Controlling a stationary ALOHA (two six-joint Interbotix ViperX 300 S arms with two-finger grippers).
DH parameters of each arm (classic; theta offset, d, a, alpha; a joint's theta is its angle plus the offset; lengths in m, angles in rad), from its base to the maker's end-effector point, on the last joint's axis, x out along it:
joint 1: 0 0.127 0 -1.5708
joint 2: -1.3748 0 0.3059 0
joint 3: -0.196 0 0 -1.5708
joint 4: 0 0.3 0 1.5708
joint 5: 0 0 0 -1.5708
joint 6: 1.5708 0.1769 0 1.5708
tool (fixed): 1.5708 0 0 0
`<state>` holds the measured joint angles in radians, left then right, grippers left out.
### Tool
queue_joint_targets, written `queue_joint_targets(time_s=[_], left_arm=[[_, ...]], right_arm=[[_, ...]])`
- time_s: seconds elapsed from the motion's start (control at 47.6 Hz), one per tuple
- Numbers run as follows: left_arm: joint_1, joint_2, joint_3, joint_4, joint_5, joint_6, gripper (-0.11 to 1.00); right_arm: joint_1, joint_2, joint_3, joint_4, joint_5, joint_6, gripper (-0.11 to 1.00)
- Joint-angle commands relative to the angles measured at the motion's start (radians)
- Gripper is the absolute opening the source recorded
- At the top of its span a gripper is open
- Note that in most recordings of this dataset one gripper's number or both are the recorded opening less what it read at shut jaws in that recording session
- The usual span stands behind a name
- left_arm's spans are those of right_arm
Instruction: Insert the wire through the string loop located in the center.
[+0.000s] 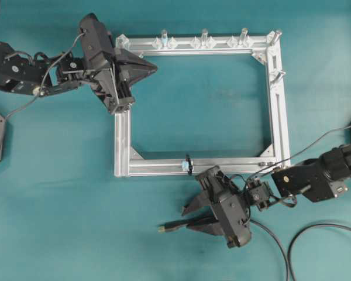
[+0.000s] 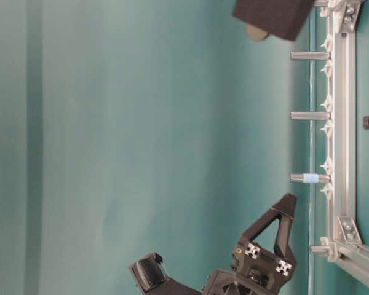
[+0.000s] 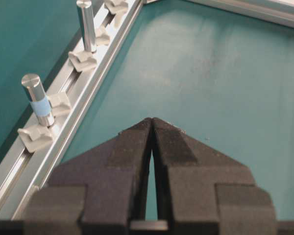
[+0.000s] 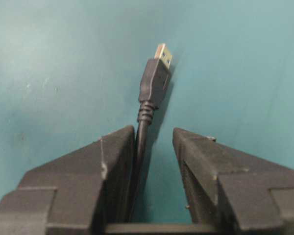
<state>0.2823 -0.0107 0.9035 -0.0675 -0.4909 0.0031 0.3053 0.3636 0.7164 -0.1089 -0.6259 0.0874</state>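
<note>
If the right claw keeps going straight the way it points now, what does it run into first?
Probably nothing: the right claw points left across bare cloth, with the wire lying between its open jaws. The string loop sits off to the side of that line.

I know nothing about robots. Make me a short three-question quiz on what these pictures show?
1. True or false: the wire already passes through the string loop.
2. Which end effector has the wire between its fingers: A) left, B) right?
3. Fill in: the left end effector's jaws are ____.

Key: 1 false, the plug lies on the table short of the loop. 2 B. 3 shut.
</note>
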Motion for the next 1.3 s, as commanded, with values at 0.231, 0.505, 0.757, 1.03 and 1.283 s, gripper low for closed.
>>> queue_joint_targets(time_s=[0.231, 0.505, 0.757, 1.03, 1.283], left_arm=[[0.002, -0.023, -0.005, 0.002, -0.005, 0.002, 0.00], [-0.003, -0.023, -0.008, 0.002, -0.005, -0.002, 0.00], [-0.006, -0.023, -0.012, 0.003, -0.005, -0.005, 0.00], [-0.006, -0.023, -0.014, 0.002, -0.003, -0.005, 0.00], [-0.006, -0.023, -0.012, 0.002, -0.005, -0.005, 0.00]], right_arm=[[0.005, -0.008, 0.002, -0.002, 0.003, 0.000, 0.42], [0.005, -0.009, 0.014, 0.000, 0.003, 0.002, 0.42], [0.005, -0.009, 0.015, 0.000, 0.009, 0.025, 0.34], [0.008, -0.008, 0.017, -0.017, 0.064, 0.035, 0.07], [0.009, -0.009, 0.015, -0.018, 0.069, 0.035, 0.07]])
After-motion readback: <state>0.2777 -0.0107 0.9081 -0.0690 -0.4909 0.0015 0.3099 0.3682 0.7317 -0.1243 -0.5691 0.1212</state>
